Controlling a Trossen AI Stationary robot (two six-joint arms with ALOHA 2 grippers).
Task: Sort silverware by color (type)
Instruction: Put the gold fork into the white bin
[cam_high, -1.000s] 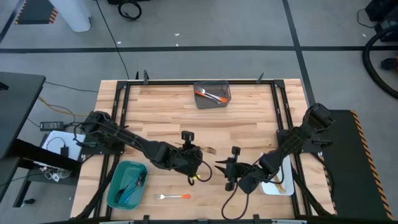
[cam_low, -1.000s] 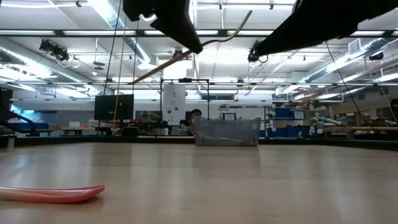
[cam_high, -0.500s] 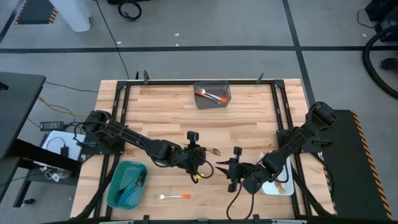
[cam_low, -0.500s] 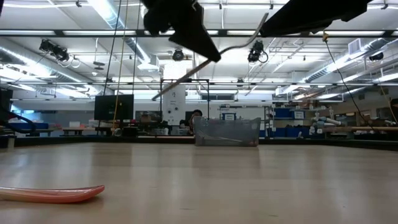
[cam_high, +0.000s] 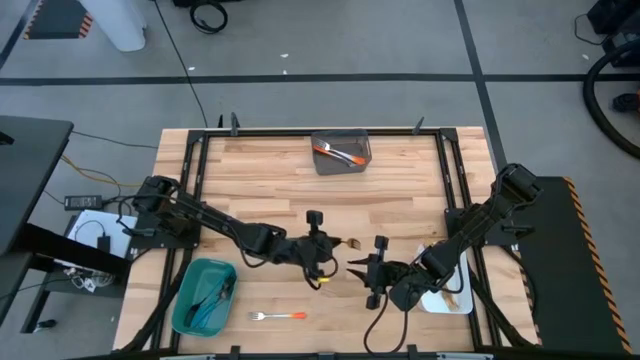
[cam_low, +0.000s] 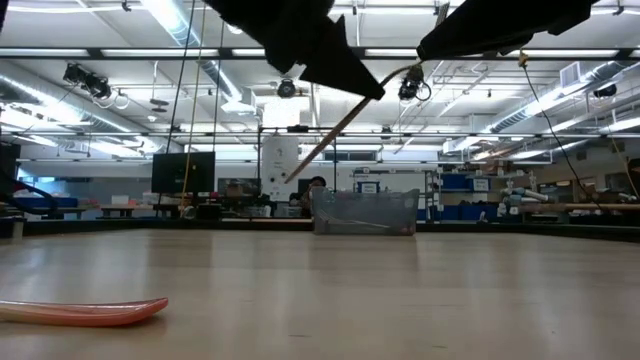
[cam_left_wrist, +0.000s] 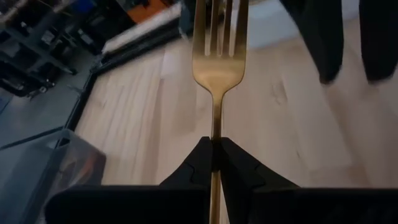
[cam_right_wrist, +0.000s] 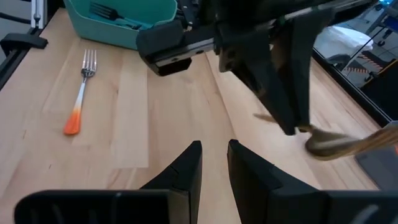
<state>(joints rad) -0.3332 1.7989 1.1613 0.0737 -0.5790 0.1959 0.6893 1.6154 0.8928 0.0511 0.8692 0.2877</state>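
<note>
High view: the left gripper (cam_high: 322, 250) reaches to the middle of the wooden table (cam_high: 260, 190), clamped on a gold fork (cam_high: 348, 243) whose head points toward the right gripper (cam_high: 358, 267), which sits close by with narrowly parted, empty fingers. An orange-handled fork (cam_high: 276, 316) lies near the front edge, beside the teal bin (cam_high: 190, 300) holding blue pieces. The grey bin (cam_high: 341, 153) at the far edge holds orange-handled pieces; the white bin (cam_high: 447, 295) lies under the right arm.

Low view: the gold fork (cam_low: 330, 140) hangs slanted in the air, well above the tabletop; the orange handle (cam_low: 85, 311) lies at the near left.

Left wrist view: closed fingers (cam_left_wrist: 231, 165) pinch the gold fork's (cam_left_wrist: 217, 59) stem, tines forward.

Right wrist view: the right arm's own fingers (cam_right_wrist: 186, 165) stand slightly apart, holding nothing; the orange-handled fork (cam_right_wrist: 81, 93) lies flat beyond them, near the teal bin (cam_right_wrist: 134, 18).
</note>
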